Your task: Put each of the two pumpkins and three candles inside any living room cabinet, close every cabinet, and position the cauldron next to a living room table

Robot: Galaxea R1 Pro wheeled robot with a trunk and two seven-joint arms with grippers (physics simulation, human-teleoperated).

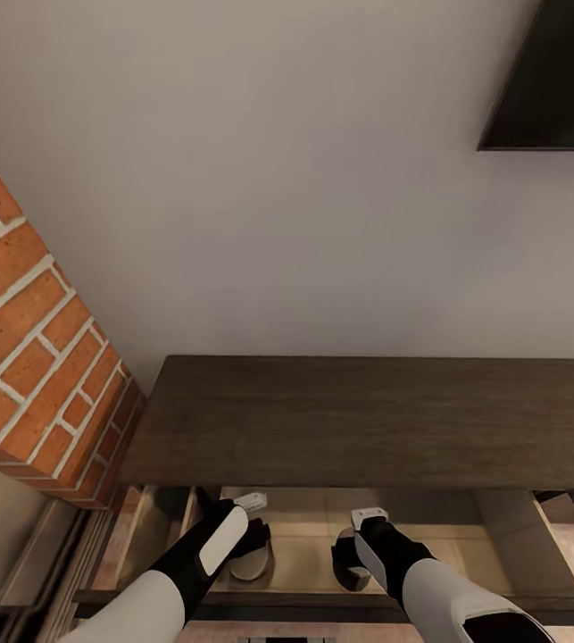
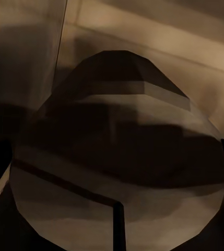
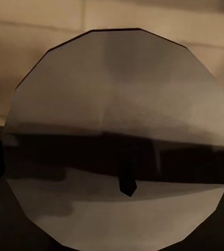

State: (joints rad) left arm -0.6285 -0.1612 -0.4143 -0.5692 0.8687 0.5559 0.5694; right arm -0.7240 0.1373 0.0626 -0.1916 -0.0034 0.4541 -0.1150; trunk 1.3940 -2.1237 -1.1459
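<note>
My left gripper (image 1: pixel 249 536) and right gripper (image 1: pixel 351 552) each hold a candle (image 3: pixel 117 136) inside the cabinet (image 1: pixel 367 420) drawer's front edge; next I let go, then push it shut

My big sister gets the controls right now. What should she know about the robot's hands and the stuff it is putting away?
Left end effector: down in the open drawer of the cabinet, around a pale round candle; whether it grips or has let go cannot be told.
Right end effector: also in the drawer, with a second candle right before it; grip cannot be told either.
Done: both candles are at the drawer.
Left: release them, find the third candle, the pumpkins and the cauldron, then close the drawer.
</note>
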